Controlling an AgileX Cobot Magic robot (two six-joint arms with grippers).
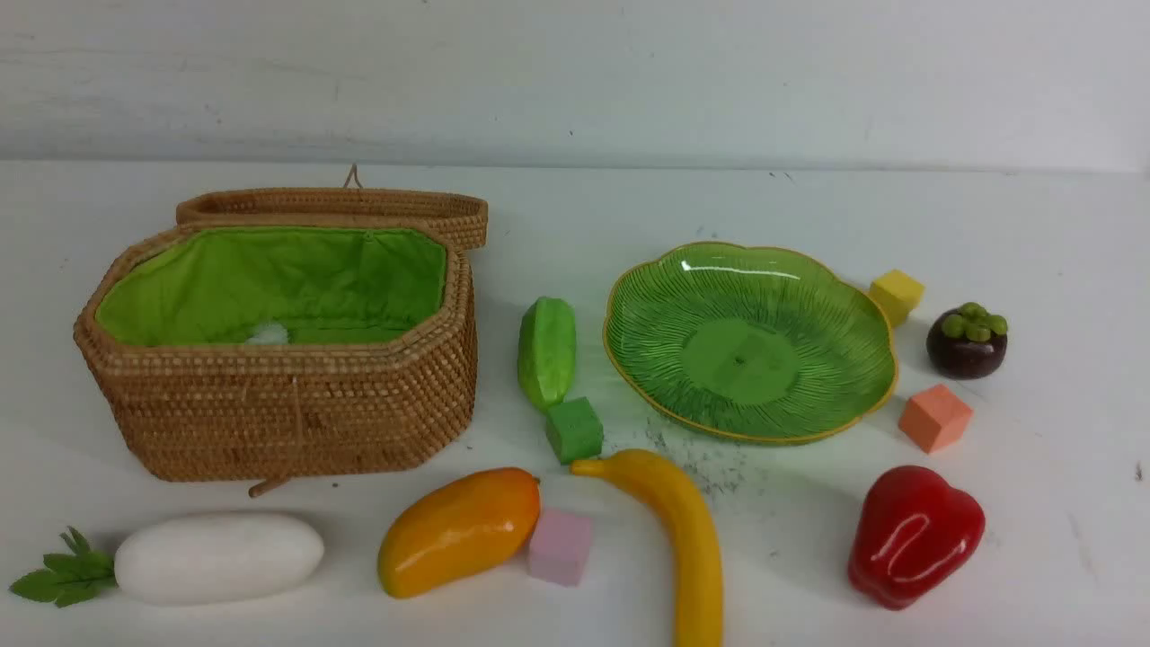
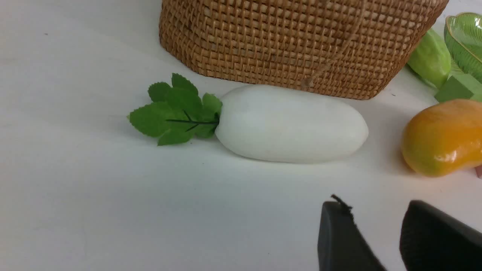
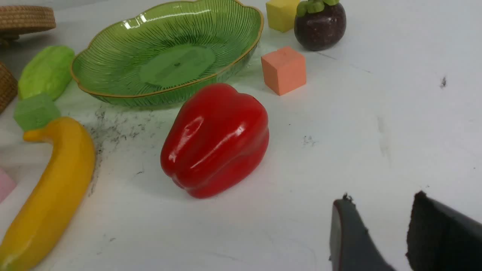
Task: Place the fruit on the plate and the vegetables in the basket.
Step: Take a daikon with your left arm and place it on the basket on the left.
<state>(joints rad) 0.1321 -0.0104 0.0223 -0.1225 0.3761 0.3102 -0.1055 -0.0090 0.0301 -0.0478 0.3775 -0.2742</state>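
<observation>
Over white table [image 2: 75, 188], left gripper [image 2: 374, 205] spread near radish [image 2: 290, 124], right gripper [image 3: 382, 198] spread near pepper [image 3: 216, 139]

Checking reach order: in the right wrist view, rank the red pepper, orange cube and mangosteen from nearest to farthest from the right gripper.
From the right gripper:
1. Red pepper, by the plate's near rim.
2. Orange cube, just past the pepper.
3. Mangosteen, farthest, beside the yellow cube.
</observation>
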